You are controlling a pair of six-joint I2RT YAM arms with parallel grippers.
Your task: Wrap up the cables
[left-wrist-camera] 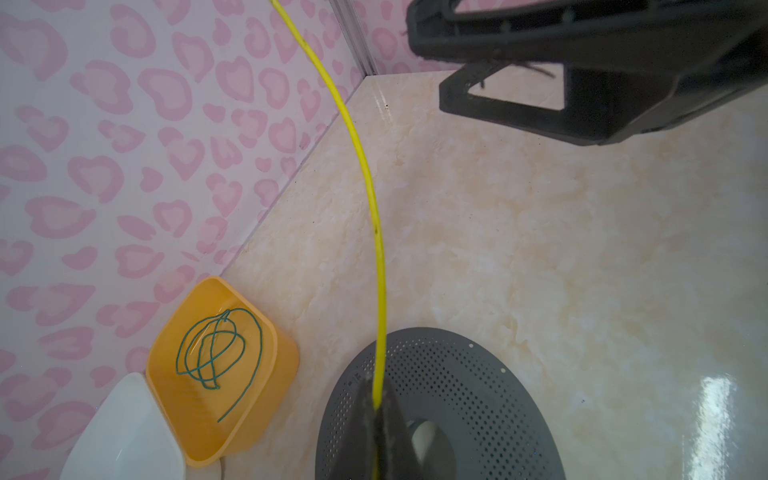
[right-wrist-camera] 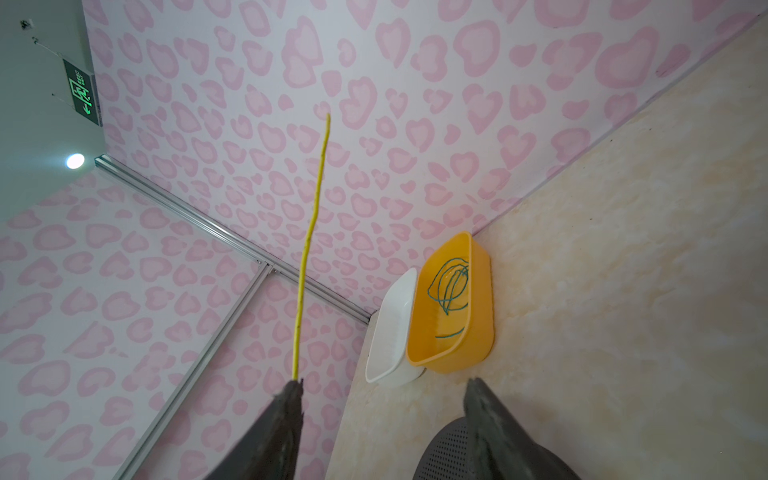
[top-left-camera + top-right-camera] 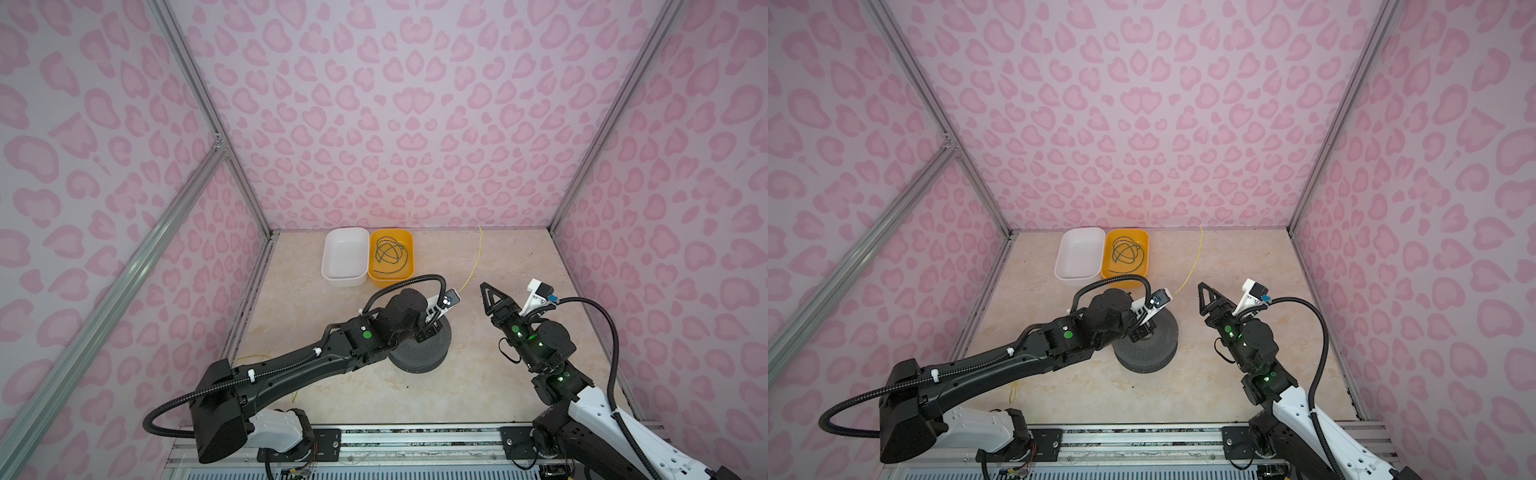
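Nearest the rig, a short yellow stretch lies on the table beneath the left arm; it is probably the trailing length of the yellow cable, though the arm hides the join.

Mid-table, the left gripper hangs over the grey perforated disc with its jaws pressed together on the yellow cable. The cable leaves the pinch and rises in one shallow curve.

Beside it, and apart from it in both top views, the right gripper has its fingers spread with nothing between them. In the right wrist view the cable only passes behind one finger.

Farther on, the cable's free end stands unsupported in the air, towards the back wall. From this the cable is judged very light and springy rather than limp: stiff enough to carry its own weight, and likely to whip or uncoil if let go. Being thin and smooth, it should slip in a loose grip. The best hold is judged to be a firm pinch just beyond the left gripper's clamp, not at the swaying tip.

Farthest, against the wall, the green cable lies in loose loops inside the orange bin. The white bin touches that bin's side.
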